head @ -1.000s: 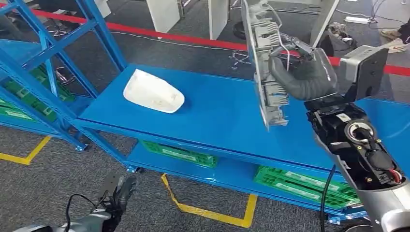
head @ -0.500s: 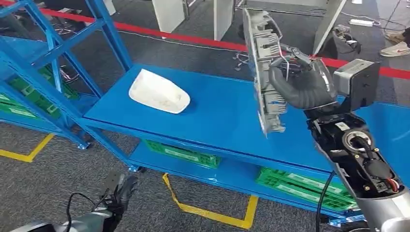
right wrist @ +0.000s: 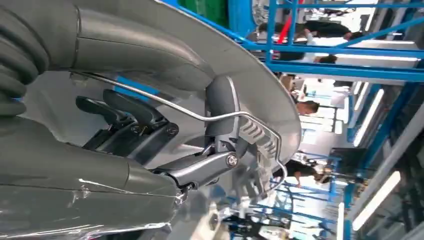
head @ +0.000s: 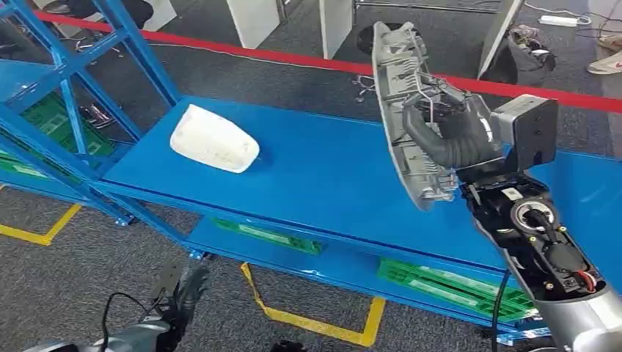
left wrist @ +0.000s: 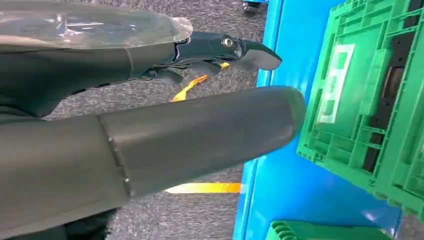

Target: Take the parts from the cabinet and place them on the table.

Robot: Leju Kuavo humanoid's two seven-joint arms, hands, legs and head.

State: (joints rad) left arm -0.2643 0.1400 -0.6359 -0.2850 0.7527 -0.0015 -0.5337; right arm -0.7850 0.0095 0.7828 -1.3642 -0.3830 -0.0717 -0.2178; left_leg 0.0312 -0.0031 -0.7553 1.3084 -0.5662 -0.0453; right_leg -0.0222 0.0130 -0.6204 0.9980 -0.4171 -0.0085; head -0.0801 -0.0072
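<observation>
My right hand (head: 449, 132) grips a grey ribbed plastic part (head: 400, 110) with a wire clip, holding it upright above the right half of the blue table (head: 323, 176). In the right wrist view the same grey part (right wrist: 250, 90) sits against my fingers (right wrist: 125, 112). A white curved part (head: 213, 138) lies on the table's left end. My left hand (head: 180, 293) hangs low over the grey carpet with nothing in it, its fingers (left wrist: 225, 50) apart.
A blue cabinet frame (head: 66, 95) stands at the left with green crates (head: 44, 121) inside. More green crates (head: 455, 286) sit on the table's lower shelf. Red tape (head: 293, 62) and yellow tape (head: 315, 323) mark the floor. White table legs (head: 253, 18) stand beyond.
The whole view has shifted. My right hand has tilted the grey part and brought it slightly lower toward the table. The left hand hangs as before.
</observation>
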